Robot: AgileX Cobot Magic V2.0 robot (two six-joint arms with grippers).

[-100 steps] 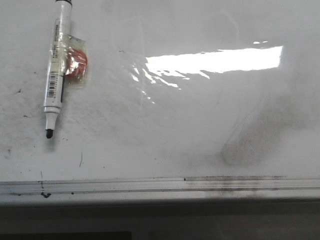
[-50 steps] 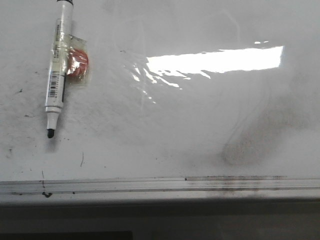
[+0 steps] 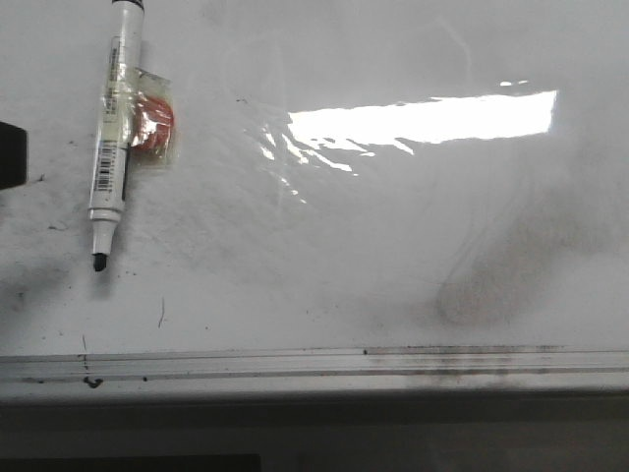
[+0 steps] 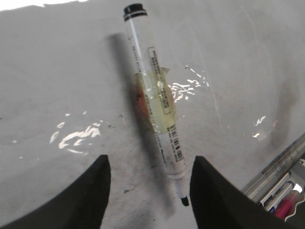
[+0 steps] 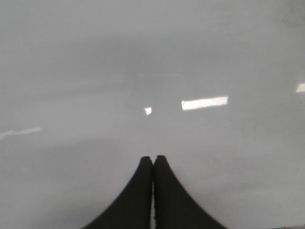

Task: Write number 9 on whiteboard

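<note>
The whiteboard fills the front view, glossy white with grey smudges and a silvery rail along its near edge. No number 9 shows on it. An uncapped white marker with a black tip and a taped red-orange piece lies flat at the far left; it also shows in the left wrist view. My left gripper is open, its jaws wide apart above the board on either side of the marker's tip end, not touching it. A dark bit of it shows at the left edge of the front view. My right gripper is shut and empty over bare board.
A bright glare patch lies across the middle of the board. A dark erased smudge sits at the near right. The metal rail runs along the near edge. Spare markers lie beyond the rail in the left wrist view.
A dark part of my left gripper has come into the front view at the left edge, with a shadow on the board below it. The marker has not moved.
</note>
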